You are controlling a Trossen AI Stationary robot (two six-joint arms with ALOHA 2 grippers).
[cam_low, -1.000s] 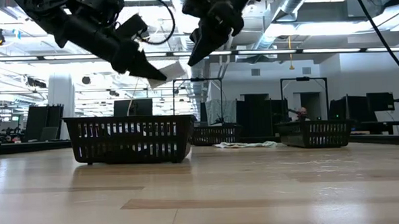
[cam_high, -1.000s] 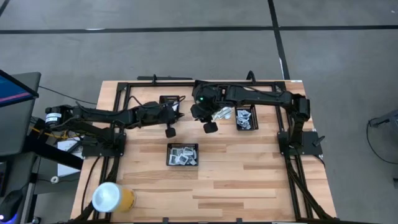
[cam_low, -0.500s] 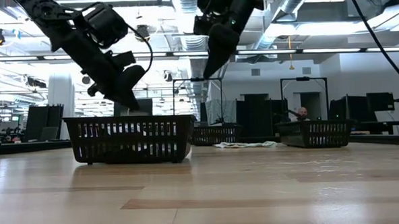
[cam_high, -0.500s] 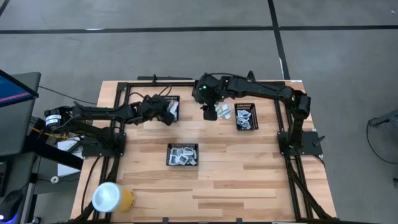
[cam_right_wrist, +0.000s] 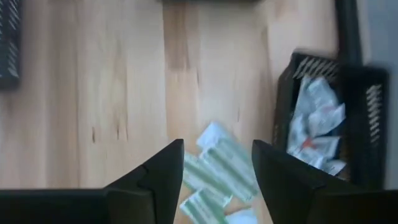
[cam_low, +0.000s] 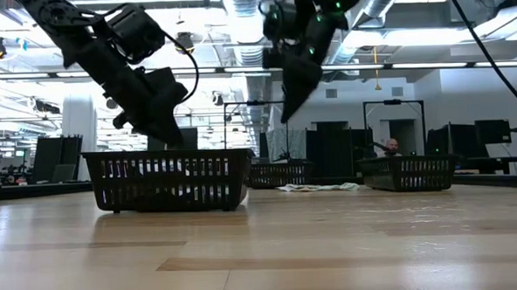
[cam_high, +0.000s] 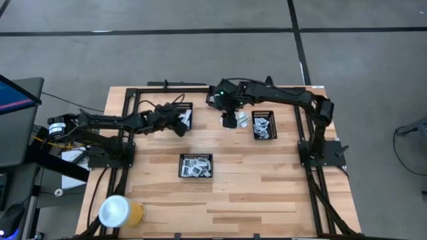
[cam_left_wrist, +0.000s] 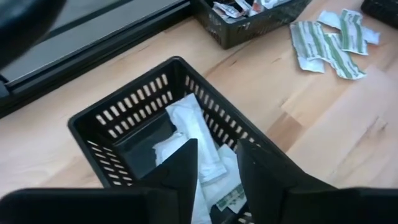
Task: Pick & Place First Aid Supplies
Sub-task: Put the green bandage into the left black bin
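My left gripper [cam_high: 180, 125] stands open above the far-left black mesh tray [cam_left_wrist: 124, 106], where white packets [cam_left_wrist: 193, 124] lie on the floor of the tray. My right gripper [cam_high: 230, 122] is open, fingers pointing down, well above a small pile of pale green-white strips [cam_right_wrist: 217, 168] lying flat on the wood. Its fingers are over the pile without touching it. To the right of the pile, a second tray [cam_right_wrist: 283, 124] holds silvery sachets [cam_right_wrist: 317, 118] with red marks.
A third mesh tray [cam_high: 180, 165] with sachets stands at the table's middle. A yellow cup with a white lid [cam_high: 119, 211] sits at the near left corner. A black metal frame [cam_high: 200, 87] runs along the far edge and both sides.
My left gripper has moved toward the far edge to above the far-left tray and has let go of the white packet it carried. My right gripper has moved toward the far edge and down, over the strips on the wood.
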